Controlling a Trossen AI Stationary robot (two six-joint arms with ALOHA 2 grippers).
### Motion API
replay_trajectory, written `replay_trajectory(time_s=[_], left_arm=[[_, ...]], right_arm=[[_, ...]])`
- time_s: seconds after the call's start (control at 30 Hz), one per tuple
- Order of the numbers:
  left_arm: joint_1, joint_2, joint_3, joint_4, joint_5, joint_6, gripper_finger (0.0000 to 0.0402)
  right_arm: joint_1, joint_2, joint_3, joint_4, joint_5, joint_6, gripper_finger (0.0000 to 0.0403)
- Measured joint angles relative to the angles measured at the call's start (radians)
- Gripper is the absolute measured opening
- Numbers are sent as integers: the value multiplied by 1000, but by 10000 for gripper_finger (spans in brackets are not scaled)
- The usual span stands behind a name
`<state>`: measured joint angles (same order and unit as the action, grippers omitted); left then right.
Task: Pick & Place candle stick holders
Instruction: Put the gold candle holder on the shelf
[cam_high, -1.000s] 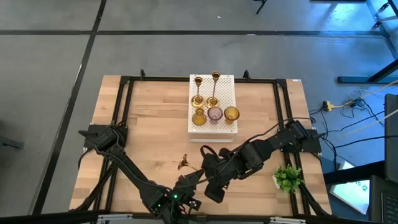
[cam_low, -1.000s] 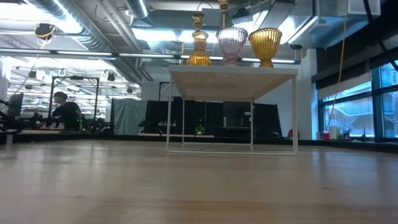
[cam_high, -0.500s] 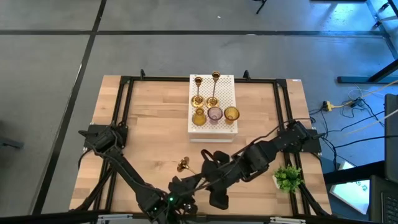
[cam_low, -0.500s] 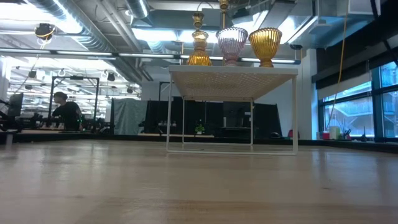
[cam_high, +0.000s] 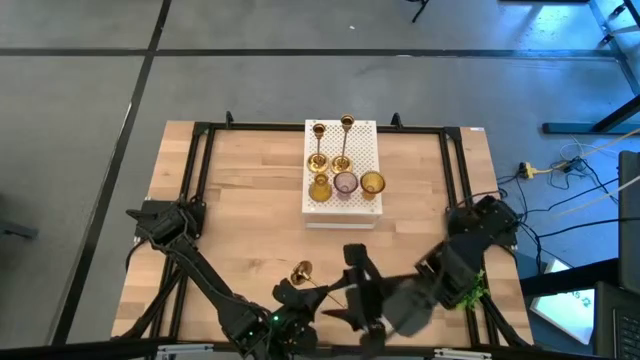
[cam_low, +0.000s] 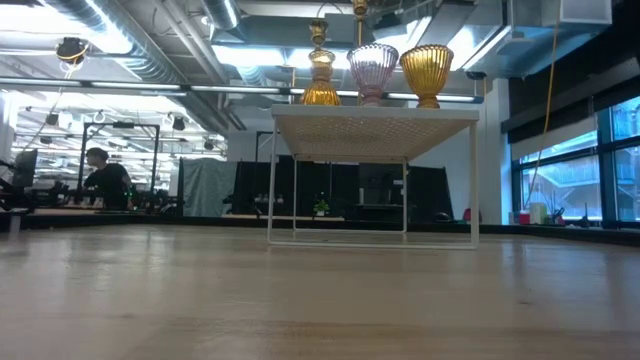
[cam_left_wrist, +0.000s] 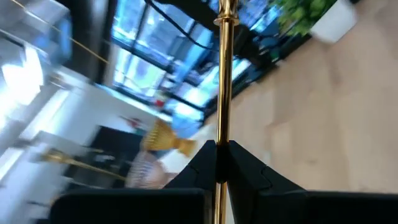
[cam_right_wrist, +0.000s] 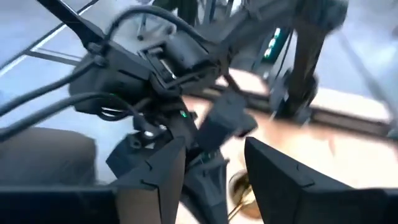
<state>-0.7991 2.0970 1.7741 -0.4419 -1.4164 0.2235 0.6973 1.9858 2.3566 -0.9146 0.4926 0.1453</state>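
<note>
A slim brass candle stick holder (cam_high: 301, 271) is held near the table's near edge, with my left gripper (cam_high: 305, 288) shut on its stem. My right gripper (cam_high: 350, 290) stands open just to its right and higher; its fingers (cam_right_wrist: 161, 171) frame the brass base (cam_right_wrist: 239, 186) without touching it. Two more brass holders (cam_high: 344, 145) and three glass goblets (cam_high: 345, 184), two amber and one pinkish, stand by their bases on the white perforated box (cam_high: 362, 205). The low view shows the goblets (cam_low: 372, 70) on the box, and neither arm. My left gripper pinches the brass holder's thin stem (cam_left_wrist: 222, 134) between its two fingertips (cam_left_wrist: 202, 155). The fingers come in about level and the stem lies across them, running on past the tips. The holder lies roughly level, clear of the tabletop.
A small green plant (cam_high: 462, 285) in a white pot stands by the table's right edge, close to my right arm. A black frame (cam_high: 200, 130) runs round the wooden tabletop. Bare wood lies between the box and the grippers. A person sits far off in the room (cam_low: 105, 180).
My right gripper has risen but stayed just beside the held brass holder, turning as it went. My left gripper has stayed in place, shut on the stem.
</note>
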Motion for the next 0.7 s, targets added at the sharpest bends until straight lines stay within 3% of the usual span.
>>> replay_trajectory(time_s=[0.23,0.4,0.7], left_arm=[[-9,-56,0,-155,127,-338,12],[-40,-83,0,-230,108,-486,12],[-108,-102,0,-236,29,-567,12]], right_arm=[[98,-7,0,1,223,-118,169],[165,-7,-1,-15,335,-131,169],[250,14,-17,-124,477,-33,169]])
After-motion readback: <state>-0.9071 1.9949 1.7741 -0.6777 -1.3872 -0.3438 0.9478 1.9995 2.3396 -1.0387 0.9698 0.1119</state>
